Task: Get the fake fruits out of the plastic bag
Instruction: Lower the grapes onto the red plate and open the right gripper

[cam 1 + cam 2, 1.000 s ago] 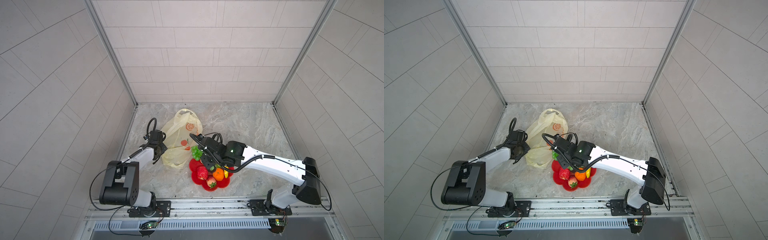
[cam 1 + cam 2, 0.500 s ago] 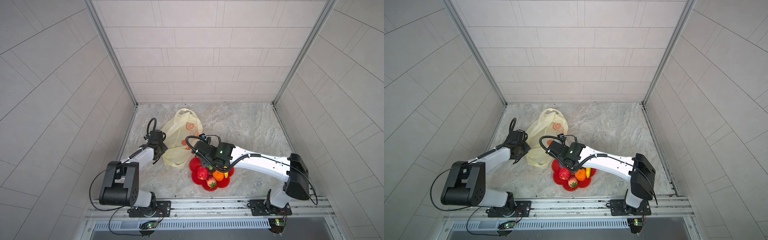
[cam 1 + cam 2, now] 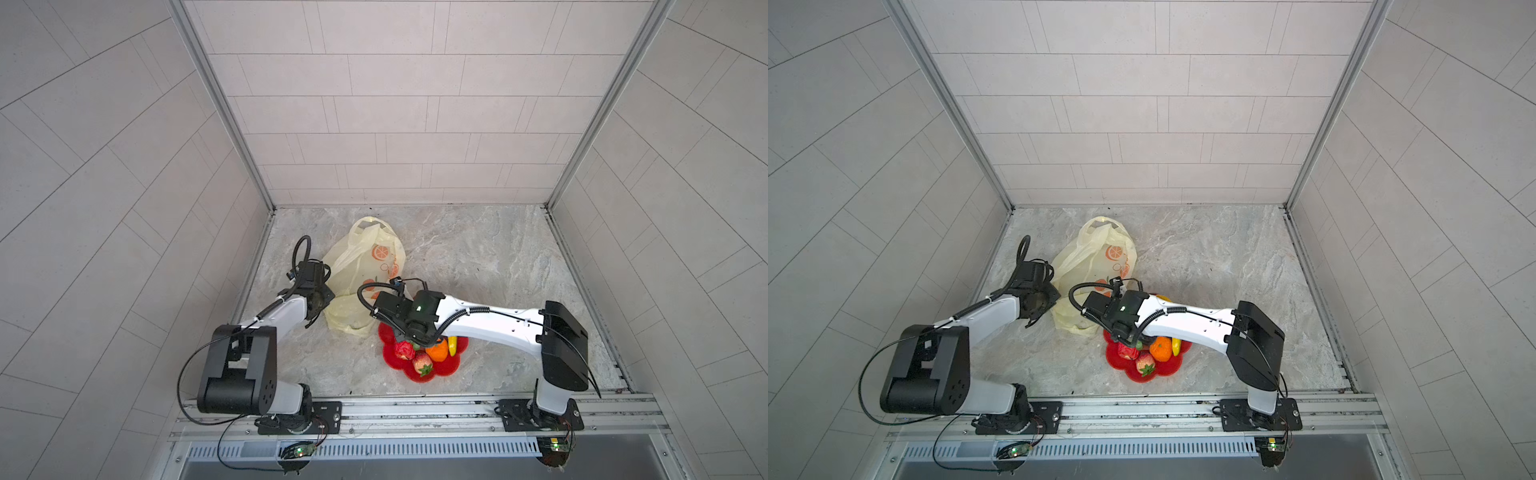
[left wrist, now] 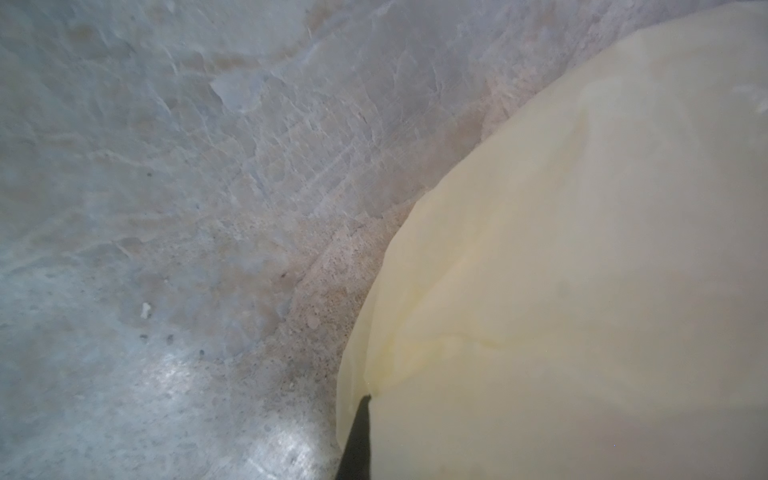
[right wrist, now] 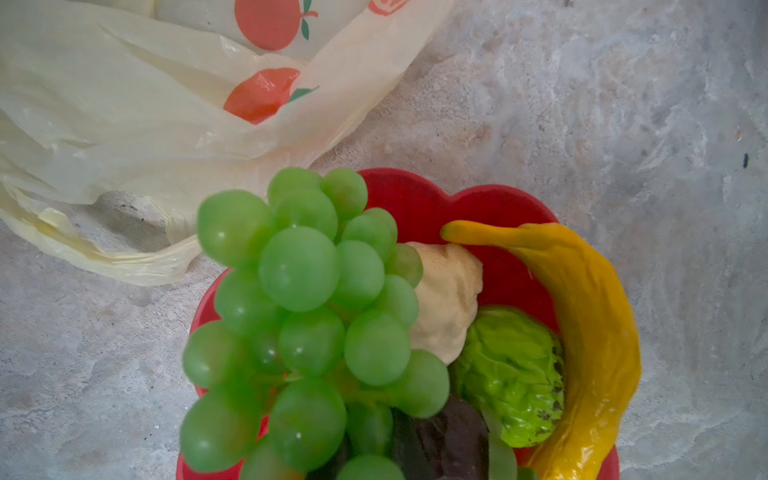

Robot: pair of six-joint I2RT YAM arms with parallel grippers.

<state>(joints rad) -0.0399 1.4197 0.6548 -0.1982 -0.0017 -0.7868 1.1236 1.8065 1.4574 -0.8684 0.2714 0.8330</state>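
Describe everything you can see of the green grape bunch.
The green grape bunch is a cluster of round, glossy, translucent pale-green grapes, plastic-looking, with bits of green stem between them. It fills much of the right wrist view, slightly blurred from closeness, hanging over the red plate on the side nearest the plastic bag. It appears held by the right gripper, whose fingers are hidden. Whether it touches the cream fruit that it overlaps cannot be told.

On the tabletop (image 3: pixel 1225 270), the pale-yellow plastic bag (image 3: pixel 1096 257) lies just beside a red plate (image 3: pixel 1167 372) holding an orange (image 3: pixel 1160 349), strawberry (image 3: pixel 1145 365), banana (image 3: pixel 1176 346) and red fruit (image 3: pixel 1128 351), with the right arm (image 3: pixel 1183 322) stretched over the plate.
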